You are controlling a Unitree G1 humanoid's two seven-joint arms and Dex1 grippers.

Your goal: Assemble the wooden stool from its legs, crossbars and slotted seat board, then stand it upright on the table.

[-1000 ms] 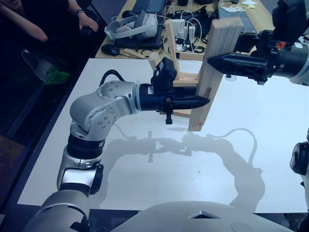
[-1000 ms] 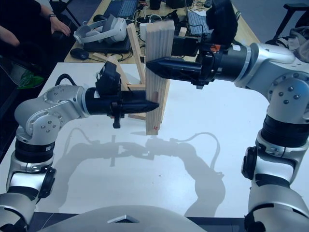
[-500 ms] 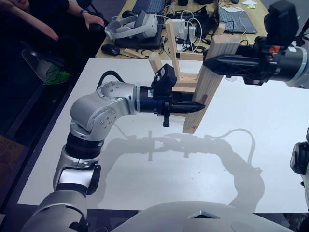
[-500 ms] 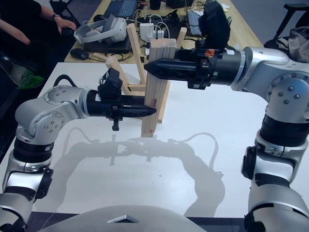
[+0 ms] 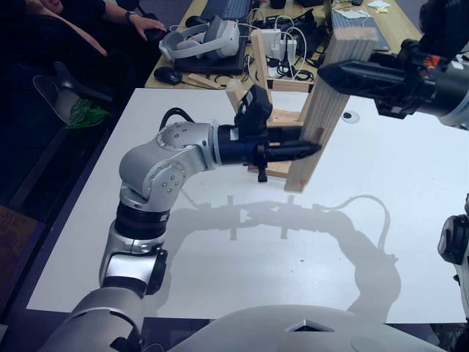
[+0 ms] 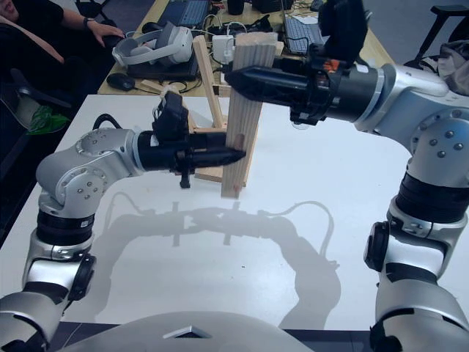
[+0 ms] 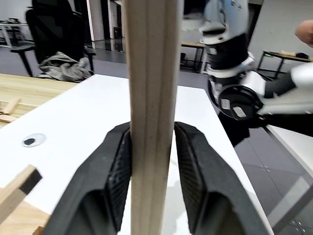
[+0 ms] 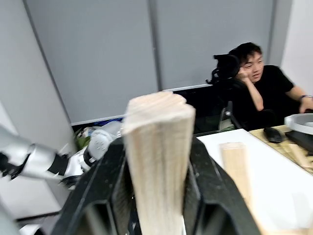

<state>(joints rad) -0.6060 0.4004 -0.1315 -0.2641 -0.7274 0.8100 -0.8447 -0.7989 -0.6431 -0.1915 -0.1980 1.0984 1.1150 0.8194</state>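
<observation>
The white bench (image 5: pixel 381 242) is being occupied at its far middle by the wooden stool (image 5: pixel 293 121), which is standing upside down. A loose wooden leg (image 5: pixel 322 110) is being carried tilted between both arms, its top end leaning toward the robot's right. Its lower end is being kept in the air, well above the bench surface. The other legs (image 5: pixel 259 66) and crossbars (image 5: pixel 287 117) are standing on the bench behind the held leg, separate from it. The held leg's upper end is being clamped by the right hand (image 5: pixel 327 72), with its fingers (image 8: pixel 115 181) pressed against opposite faces. The lower part is being clamped by the left hand (image 5: pixel 311 149), with its fingers (image 7: pixel 117 166) closed on either side of the board. A small round disc (image 5: pixel 350 116) is being left lying on the bench, just right of the held leg.
</observation>
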